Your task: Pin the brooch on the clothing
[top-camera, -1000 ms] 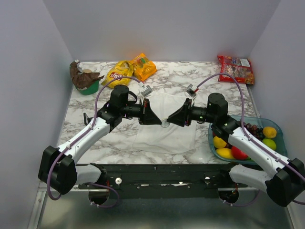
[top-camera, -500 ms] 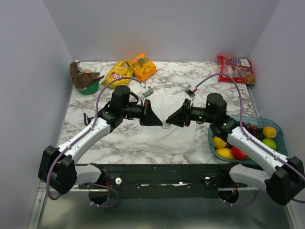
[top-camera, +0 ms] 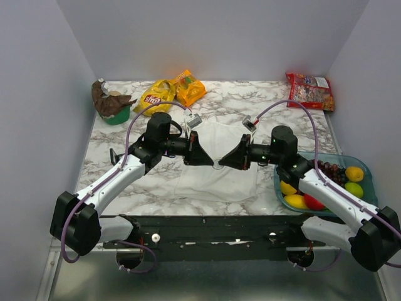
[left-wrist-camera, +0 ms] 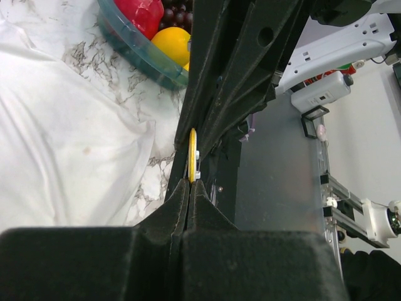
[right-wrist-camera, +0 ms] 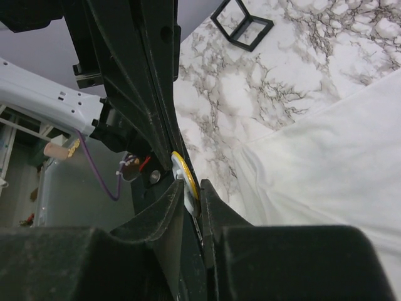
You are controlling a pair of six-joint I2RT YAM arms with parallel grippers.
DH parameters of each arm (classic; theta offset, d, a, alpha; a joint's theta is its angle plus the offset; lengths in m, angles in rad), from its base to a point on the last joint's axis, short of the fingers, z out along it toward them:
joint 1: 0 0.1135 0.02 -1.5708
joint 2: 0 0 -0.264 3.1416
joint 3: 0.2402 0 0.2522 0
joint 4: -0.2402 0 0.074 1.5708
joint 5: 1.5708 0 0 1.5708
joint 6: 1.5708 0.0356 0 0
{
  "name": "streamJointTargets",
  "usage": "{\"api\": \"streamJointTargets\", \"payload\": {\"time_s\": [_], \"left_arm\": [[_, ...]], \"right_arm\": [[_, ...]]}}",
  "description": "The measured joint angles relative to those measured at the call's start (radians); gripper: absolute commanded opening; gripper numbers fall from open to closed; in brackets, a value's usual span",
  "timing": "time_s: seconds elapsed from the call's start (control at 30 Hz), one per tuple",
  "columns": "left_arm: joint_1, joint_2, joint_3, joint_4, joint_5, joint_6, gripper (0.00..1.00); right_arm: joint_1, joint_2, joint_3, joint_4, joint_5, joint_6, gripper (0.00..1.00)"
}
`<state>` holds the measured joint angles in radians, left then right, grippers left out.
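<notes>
Marble-patterned table [top-camera: 238,94] carries everything. At its far left a green bowl [top-camera: 114,116] holds a crumpled brown bag [top-camera: 108,100]. Nearer, a small black square frame [right-wrist-camera: 242,23] lies flat on the bare marble. A yellow snack bag [top-camera: 155,95] and an orange snack bag [top-camera: 190,88] lie touching at the back.

The left arm [top-camera: 119,172] reaches inward over the white clothing [top-camera: 216,182], which lies spread and rumpled in the middle of the table. The left jaws are pressed together, pinching one edge of the brooch [left-wrist-camera: 192,153]. It is a thin gold-yellow disc, seen edge-on in the left wrist view and held over the clothing, well clear of the fabric.

The right arm [top-camera: 326,188] comes in from the other side, tip to tip with the left. The right jaws stand narrow, one finger on each face of the same disc, still slightly open around it and closing.

Near the right edge a clear blue-green tray [top-camera: 343,156] holds lemons [top-camera: 354,174], a red fruit [top-camera: 315,202], a green fruit [top-camera: 354,188] and dark grapes [top-camera: 329,168]. A red snack bag [top-camera: 310,89] lies in the far right corner.
</notes>
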<state>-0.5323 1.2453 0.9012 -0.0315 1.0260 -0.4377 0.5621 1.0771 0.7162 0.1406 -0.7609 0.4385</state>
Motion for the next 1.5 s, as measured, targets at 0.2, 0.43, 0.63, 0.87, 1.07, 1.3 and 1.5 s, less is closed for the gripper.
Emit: {"api": "streamJointTargets", "payload": {"time_s": [0.2, 0.43, 0.63, 0.87, 1.07, 1.3, 1.5], "left_arm": [[0.001, 0.000, 0.000, -0.002, -0.001, 0.003, 0.12], [0.000, 0.000, 0.004, -0.012, -0.001, 0.011, 0.50], [-0.001, 0.000, 0.004, -0.006, 0.000, 0.003, 0.52], [-0.001, 0.000, 0.004, 0.020, 0.011, -0.013, 0.49], [-0.002, 0.000, 0.003, 0.054, 0.030, -0.029, 0.30], [-0.002, 0.000, -0.001, 0.082, 0.051, -0.047, 0.10], [-0.002, 0.000, -0.011, 0.097, 0.061, -0.053, 0.00]], "right_arm": [[0.000, -0.011, -0.005, 0.019, -0.015, 0.017, 0.01], [0.000, -0.041, -0.024, 0.050, -0.016, 0.040, 0.01], [0.000, -0.063, -0.024, 0.074, -0.019, 0.051, 0.01], [0.000, -0.058, -0.024, 0.084, -0.027, 0.061, 0.01], [0.000, -0.054, -0.024, 0.095, -0.036, 0.067, 0.01], [0.000, -0.047, -0.026, 0.100, -0.039, 0.067, 0.01], [0.000, -0.035, -0.033, 0.106, -0.039, 0.068, 0.01]]}}
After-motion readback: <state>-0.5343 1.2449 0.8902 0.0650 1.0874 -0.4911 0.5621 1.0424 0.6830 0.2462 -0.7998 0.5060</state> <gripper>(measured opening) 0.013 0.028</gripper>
